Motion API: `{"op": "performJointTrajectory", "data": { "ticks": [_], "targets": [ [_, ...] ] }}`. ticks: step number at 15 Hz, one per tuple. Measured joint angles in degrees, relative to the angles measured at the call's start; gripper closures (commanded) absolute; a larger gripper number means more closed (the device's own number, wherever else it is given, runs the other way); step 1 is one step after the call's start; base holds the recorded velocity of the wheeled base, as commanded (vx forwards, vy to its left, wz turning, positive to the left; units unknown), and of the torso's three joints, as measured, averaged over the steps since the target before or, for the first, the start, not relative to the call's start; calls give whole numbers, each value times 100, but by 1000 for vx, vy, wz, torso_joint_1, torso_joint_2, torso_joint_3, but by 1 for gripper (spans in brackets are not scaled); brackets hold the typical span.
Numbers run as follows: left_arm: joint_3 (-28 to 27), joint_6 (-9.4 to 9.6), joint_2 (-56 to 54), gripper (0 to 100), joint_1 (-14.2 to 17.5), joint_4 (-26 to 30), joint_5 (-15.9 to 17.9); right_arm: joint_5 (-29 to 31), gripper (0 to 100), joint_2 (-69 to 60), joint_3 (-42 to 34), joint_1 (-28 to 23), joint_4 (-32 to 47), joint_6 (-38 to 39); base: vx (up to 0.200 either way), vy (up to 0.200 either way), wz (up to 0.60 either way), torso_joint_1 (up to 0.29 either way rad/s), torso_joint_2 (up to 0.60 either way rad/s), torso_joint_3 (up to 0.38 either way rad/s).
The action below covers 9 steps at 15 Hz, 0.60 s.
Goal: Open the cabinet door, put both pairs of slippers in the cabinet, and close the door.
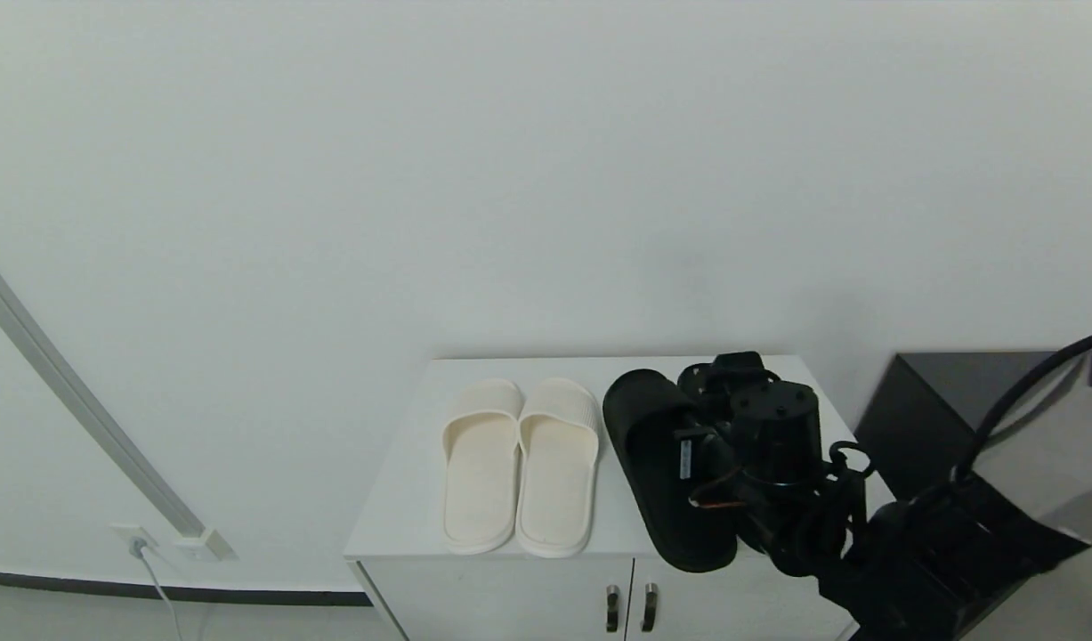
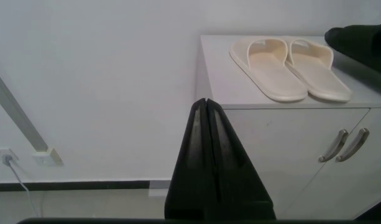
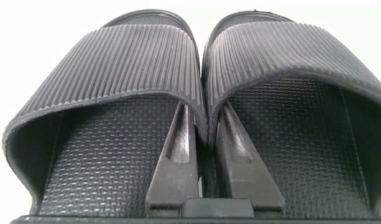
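Note:
A white cabinet [image 1: 403, 481] stands against the wall with both doors [image 2: 283, 149] closed and two metal handles [image 1: 631, 607] at the middle. On its top lie a pair of cream slippers [image 1: 519, 467] on the left and a pair of black slippers [image 1: 661, 472] on the right. My right gripper [image 3: 204, 115] has one finger inside each black slipper [image 3: 190, 74] and is shut on their two inner walls. My left gripper [image 2: 207, 109] is shut on nothing. It hangs low, left of the cabinet and in front of the wall.
A wall socket [image 1: 134, 537] with a plugged cable and a slanted grey conduit [image 1: 65, 392] are on the wall to the left. A dark piece of furniture [image 1: 946, 392] stands right of the cabinet. Bare wall rises behind it.

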State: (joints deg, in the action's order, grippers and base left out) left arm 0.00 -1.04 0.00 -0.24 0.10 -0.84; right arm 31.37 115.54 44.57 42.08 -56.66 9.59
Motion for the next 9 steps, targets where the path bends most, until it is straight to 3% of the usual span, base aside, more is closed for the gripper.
{"op": "performJointTrajectory", "data": {
  "ticks": [6,9],
  "targets": [
    [0,2,0,100,0,0,-5,-1730,100,-1464,-1064,234,124,-13,0,0,0,0,0,0],
    [0,6,0,100,0,0,-2,-2275,100,-2089,-1257,336,718,-10,0,0,0,0,0,0]
  ]
}}
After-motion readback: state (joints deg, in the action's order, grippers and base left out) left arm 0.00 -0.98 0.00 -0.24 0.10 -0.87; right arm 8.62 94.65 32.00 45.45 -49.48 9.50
